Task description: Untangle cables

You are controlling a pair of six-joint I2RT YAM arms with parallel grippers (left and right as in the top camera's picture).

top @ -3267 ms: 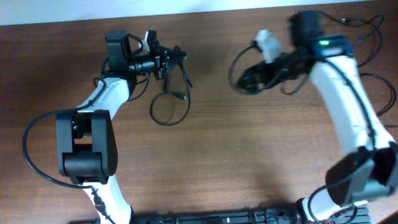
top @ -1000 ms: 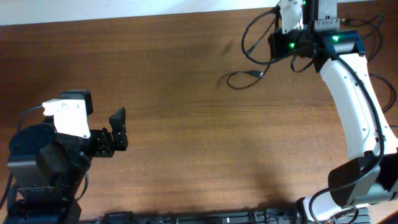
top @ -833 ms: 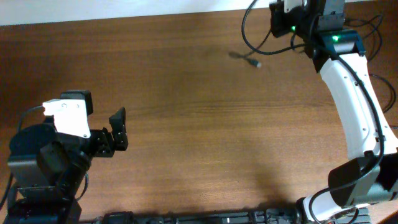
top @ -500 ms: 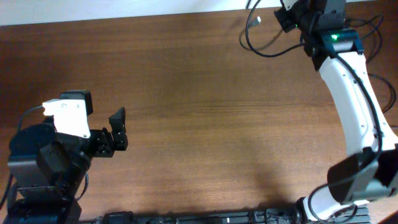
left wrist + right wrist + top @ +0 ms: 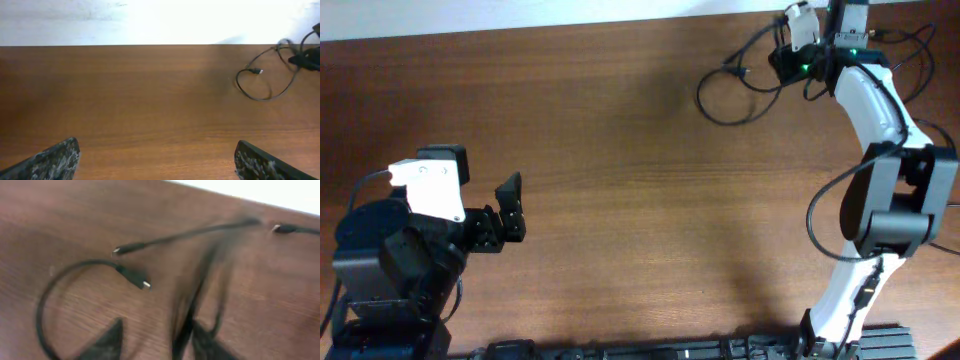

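Note:
The cables lie at the table's far right. In the overhead view a thin black loop (image 5: 703,103) with a small plug (image 5: 742,72) sits just left of my right gripper (image 5: 786,64). In the right wrist view that gripper (image 5: 157,325) has its fingers apart. A blurred strand (image 5: 187,315) hangs between them, close to the right finger. Ahead lie a curved cable (image 5: 46,289) with a plug (image 5: 142,284) and a straighter cable (image 5: 180,236). My left gripper (image 5: 512,205) is open and empty at the near left, far from the cables (image 5: 256,71).
Loose black cables trail at the far right corner behind the right arm. The table's far edge (image 5: 150,45) meets a white wall close behind the cables. A dark rail (image 5: 670,351) runs along the front edge. The left arm's base (image 5: 390,260) fills the near left corner.
The right gripper has come down from the far edge and its jaws have parted. The cable loop now lies on the table to its left. The left arm has stayed still for the last second.

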